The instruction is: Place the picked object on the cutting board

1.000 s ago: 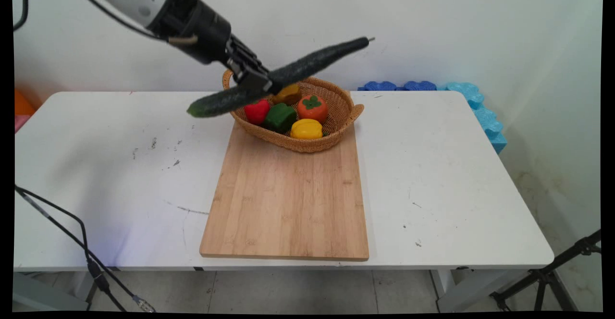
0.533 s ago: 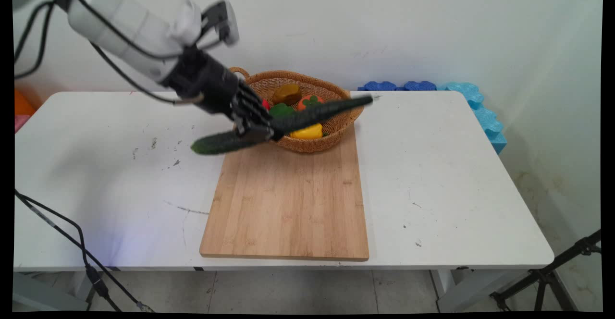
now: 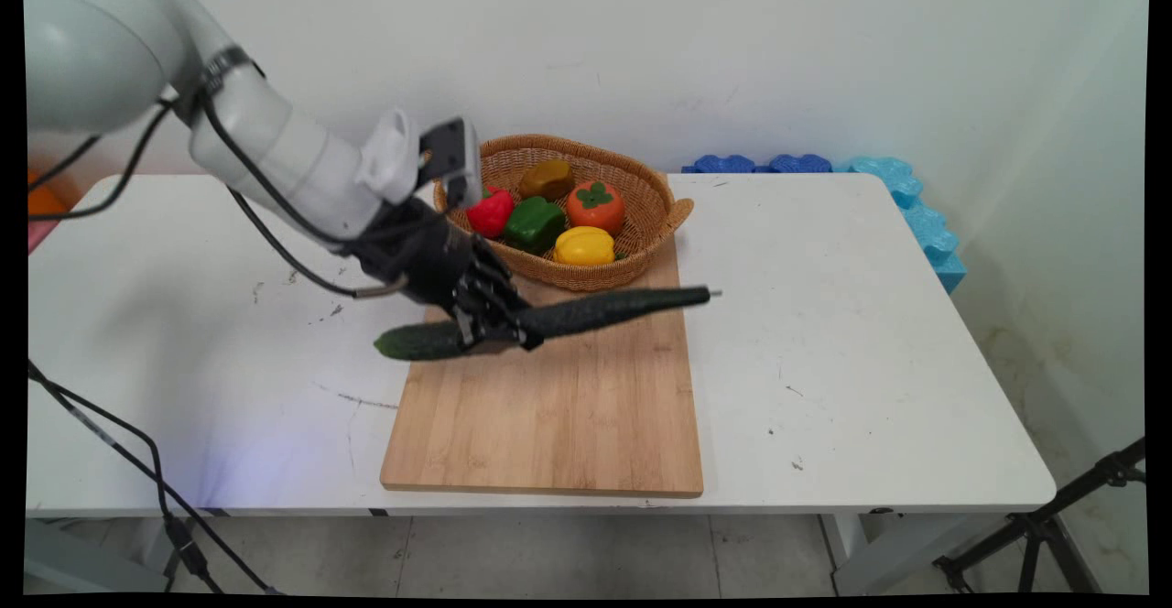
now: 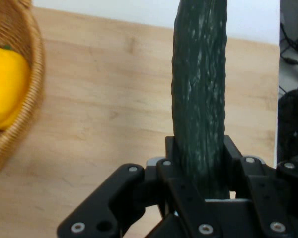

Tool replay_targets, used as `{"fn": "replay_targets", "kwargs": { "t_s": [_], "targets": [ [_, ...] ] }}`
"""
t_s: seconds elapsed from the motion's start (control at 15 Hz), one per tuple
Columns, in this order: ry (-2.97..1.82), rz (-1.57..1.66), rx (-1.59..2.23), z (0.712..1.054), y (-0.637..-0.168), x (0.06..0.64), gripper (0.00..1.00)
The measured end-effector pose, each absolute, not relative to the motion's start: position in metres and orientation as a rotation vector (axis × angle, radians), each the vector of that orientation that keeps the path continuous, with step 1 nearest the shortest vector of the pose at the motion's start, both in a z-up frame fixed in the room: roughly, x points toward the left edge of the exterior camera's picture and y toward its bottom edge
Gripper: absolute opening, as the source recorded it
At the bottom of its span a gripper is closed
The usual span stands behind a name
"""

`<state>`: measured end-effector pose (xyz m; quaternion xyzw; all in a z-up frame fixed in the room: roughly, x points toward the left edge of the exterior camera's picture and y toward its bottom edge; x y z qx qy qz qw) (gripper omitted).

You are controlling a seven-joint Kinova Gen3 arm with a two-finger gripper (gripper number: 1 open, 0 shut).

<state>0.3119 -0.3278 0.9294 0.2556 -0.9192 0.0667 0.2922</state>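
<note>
My gripper (image 3: 494, 329) is shut on a long dark green cucumber (image 3: 586, 311), gripping it left of its middle. The cucumber is held nearly level well above the far part of the wooden cutting board (image 3: 549, 407), its stem end pointing right. In the hand view the cucumber (image 4: 201, 99) runs up from between my fingers (image 4: 171, 166) over the board (image 4: 104, 124). Behind it stands a wicker basket (image 3: 664, 210) with a red pepper (image 3: 490, 212), green pepper (image 3: 536, 222), yellow pepper (image 3: 584, 245), an orange persimmon (image 3: 595, 205) and a brownish piece (image 3: 548, 178).
The basket's near end rests on the board's back edge. In the hand view the basket rim (image 4: 32, 99) and yellow pepper (image 4: 5, 84) sit at the left. Blue foam blocks (image 3: 902, 191) line the table's far right corner. Black cables (image 3: 119, 443) hang at the front left.
The arm has come down and toward the near side with the cucumber, from above the basket to well above the board. The cucumber has levelled out from a tilt.
</note>
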Motion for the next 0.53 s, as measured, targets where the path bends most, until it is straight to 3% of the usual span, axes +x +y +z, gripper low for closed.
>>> {"fn": "replay_targets", "kwargs": {
  "t_s": [0.53],
  "targets": [
    [-2.523, 0.122, 0.643, 0.873, -0.325, 0.302, 0.0]
  ]
}}
